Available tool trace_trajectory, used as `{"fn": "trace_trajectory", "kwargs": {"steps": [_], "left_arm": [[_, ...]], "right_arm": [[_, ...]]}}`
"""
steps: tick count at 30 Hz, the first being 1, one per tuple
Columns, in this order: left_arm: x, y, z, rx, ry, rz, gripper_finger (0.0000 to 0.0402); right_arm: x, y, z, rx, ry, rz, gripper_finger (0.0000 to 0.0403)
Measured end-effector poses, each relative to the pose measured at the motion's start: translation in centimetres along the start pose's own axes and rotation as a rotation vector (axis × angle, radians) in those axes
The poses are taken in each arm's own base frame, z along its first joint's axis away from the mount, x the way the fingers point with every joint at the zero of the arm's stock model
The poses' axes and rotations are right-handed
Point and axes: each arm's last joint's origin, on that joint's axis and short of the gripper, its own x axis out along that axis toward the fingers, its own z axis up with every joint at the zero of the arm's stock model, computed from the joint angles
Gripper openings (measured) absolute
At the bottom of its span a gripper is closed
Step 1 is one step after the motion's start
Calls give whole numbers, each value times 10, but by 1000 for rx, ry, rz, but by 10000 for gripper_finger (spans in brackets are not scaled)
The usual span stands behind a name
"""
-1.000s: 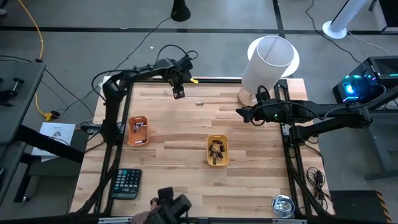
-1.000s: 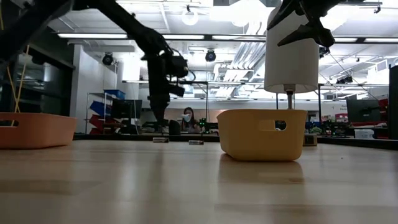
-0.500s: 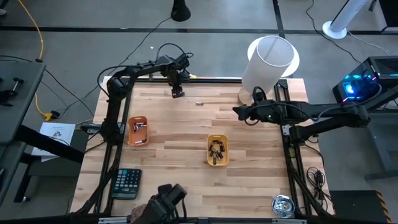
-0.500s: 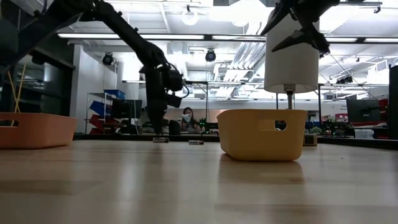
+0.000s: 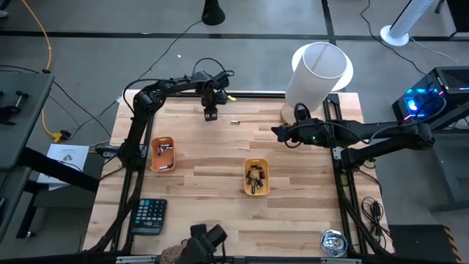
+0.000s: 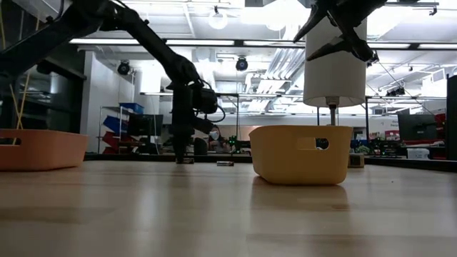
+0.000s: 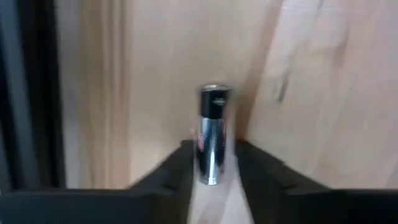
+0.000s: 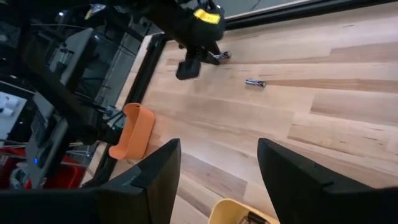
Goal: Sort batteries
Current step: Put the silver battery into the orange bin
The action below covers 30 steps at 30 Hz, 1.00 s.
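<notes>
A silvery battery (image 7: 213,134) lies on the wood near the table's far edge. My left gripper (image 5: 210,115) points straight down over it, open. Its two dark fingertips (image 7: 184,167) stand close on either side of the battery's one end, with a thin gap showing on each side. A second loose battery (image 5: 235,121) lies a little to the right of it. The orange tray (image 5: 163,155) and the yellow tray (image 5: 256,177) each hold several batteries. My right gripper (image 5: 277,133) hangs open above the table's right half, holding nothing.
A tall white cylinder on a round base (image 5: 315,77) stands at the far right corner. A black calculator (image 5: 149,216) lies at the near left, a small metal object (image 5: 333,243) at the near right. A person (image 5: 198,246) shows at the near edge.
My left gripper has sunk from well above the table down to the wood at the far edge, so that its fingertips now flank the silvery battery. My right gripper has drifted slightly toward the table's left. Neither loose battery has moved.
</notes>
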Motion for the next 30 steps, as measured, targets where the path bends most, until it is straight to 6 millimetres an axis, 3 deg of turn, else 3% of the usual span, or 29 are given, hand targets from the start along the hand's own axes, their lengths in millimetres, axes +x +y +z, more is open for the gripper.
{"fn": "trace_trajectory", "kwargs": {"steps": [3, 8, 13, 16, 20, 25, 27, 30], "left_arm": [[-4, -1, -1, -43, -4, -4, 31], [-31, 9, -7, -168, -99, 0, 30], [-99, 14, -26, -320, -269, 61, 30], [-128, 6, -38, -401, -316, 73, 30], [-173, -24, -52, -471, -376, 72, 30], [-202, -75, -64, -541, -348, 160, 30], [-208, -99, -75, -579, -354, 191, 30], [-198, -134, -97, -681, -328, 182, 30]], "right_arm": [[0, 1, 0, -15, -1, 9, 209], [0, 1, 0, -52, 4, 10, 209], [0, 1, 0, -98, 4, 10, 209], [0, 1, 0, -134, 8, 12, 209], [0, 1, 0, -183, 14, 16, 209], [0, 2, -2, -257, 70, 50, 209], [0, 2, -3, -290, 92, 66, 209], [0, 2, -3, -326, 119, 85, 209]]}}
